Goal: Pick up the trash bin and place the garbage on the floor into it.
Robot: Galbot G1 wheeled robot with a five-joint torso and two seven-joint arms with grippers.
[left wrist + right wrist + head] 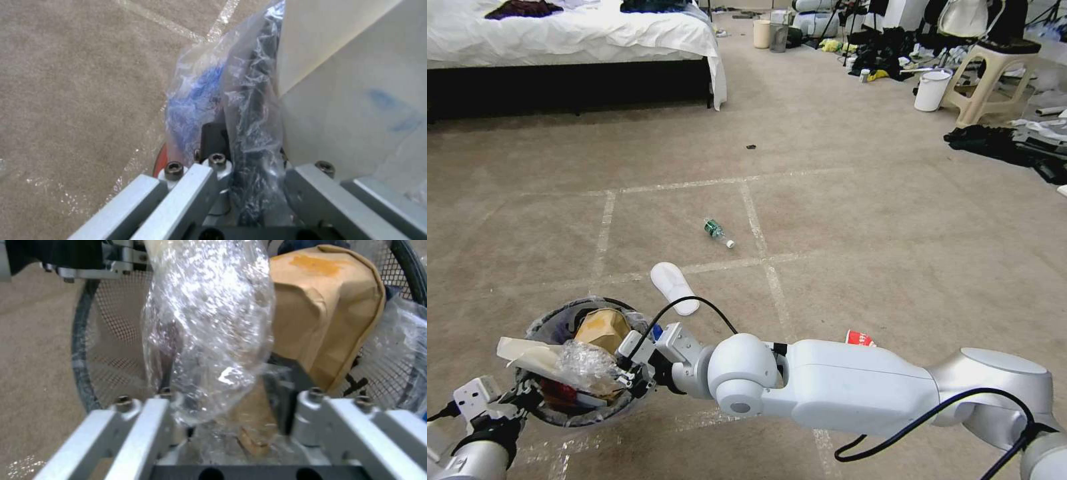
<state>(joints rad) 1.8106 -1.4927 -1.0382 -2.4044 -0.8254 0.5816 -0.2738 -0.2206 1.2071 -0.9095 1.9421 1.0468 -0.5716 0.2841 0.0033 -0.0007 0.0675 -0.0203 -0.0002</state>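
One carpeted floor [854,220] marked with pale tape lines; one bed [570,37] with white cover along its far left edge; one beige stool [994,77] and one plain white bucket [932,90] by clutter along its far right edge. One trash bin [547,323], at the near left corner of the floor, lined with a clear plastic bag [209,90] and packed above its rim: one tan paper bag [602,328], one crumpled clear plastic wrap [584,367], one flat pale piece [527,353] jutting over the left rim, some red litter low inside. Two grippers. Left gripper [510,393] at the bin's near left rim, fingers [213,133] shut, with at most the thin bag liner between them. Right gripper [627,377] reaches across from the right arm, over the bin's right side; its fingers [289,386] stand spread with the clear wrap and a tan scrap lying between them, whether touching cannot be told. Garbage on the floor, three pieces: one white slipper sole [674,287] just beyond the bin, near a tape line; one green-labelled bottle [718,233] farther out, inside a taped square; one red-and-white paper cup [860,339] partly hidden behind the right forearm. One small dark speck [751,147] lies mid-floor, too small to identify.
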